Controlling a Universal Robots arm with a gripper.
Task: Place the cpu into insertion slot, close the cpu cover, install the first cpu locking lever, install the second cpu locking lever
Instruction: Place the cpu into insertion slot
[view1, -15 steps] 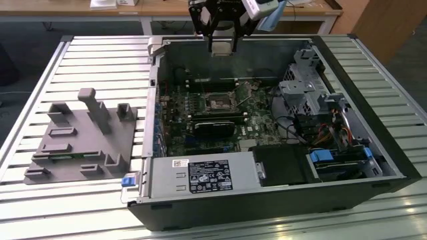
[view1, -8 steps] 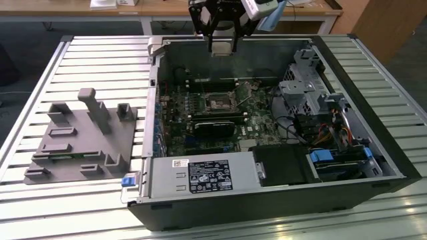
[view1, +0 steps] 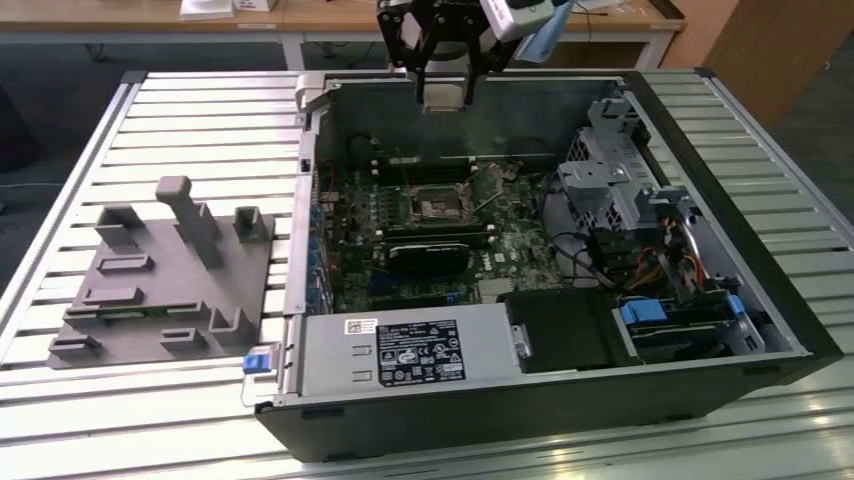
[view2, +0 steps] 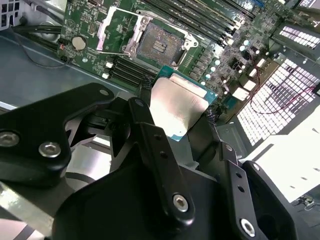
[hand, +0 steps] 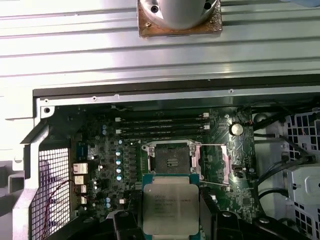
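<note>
My gripper (view2: 176, 117) is shut on the cpu (view2: 175, 102), a flat square chip with a dull silvery top and a green edge, held by two opposite sides between black fingers (view2: 142, 117). In the first wrist view the cpu (hand: 170, 207) hangs just short of the insertion slot (hand: 170, 160), which lies bare with its dark centre showing. The cpu cover (hand: 216, 161) is swung open beside the slot. In the second wrist view the insertion slot (view2: 157, 44) sits beyond the chip, with the cpu cover (view2: 112, 27) flipped up alongside. In the exterior view my gripper (view1: 445, 100) hovers above the back of the case, well above the insertion slot (view1: 438, 205).
The open computer case (view1: 747, 290) lies on a slatted metal table (view1: 200, 120). A black fan card (view1: 430, 262), memory slots (hand: 162, 127), a drive cage (view1: 614, 180) and cables surround the socket. A grey fixture block (view1: 160, 275) stands at the exterior view's left.
</note>
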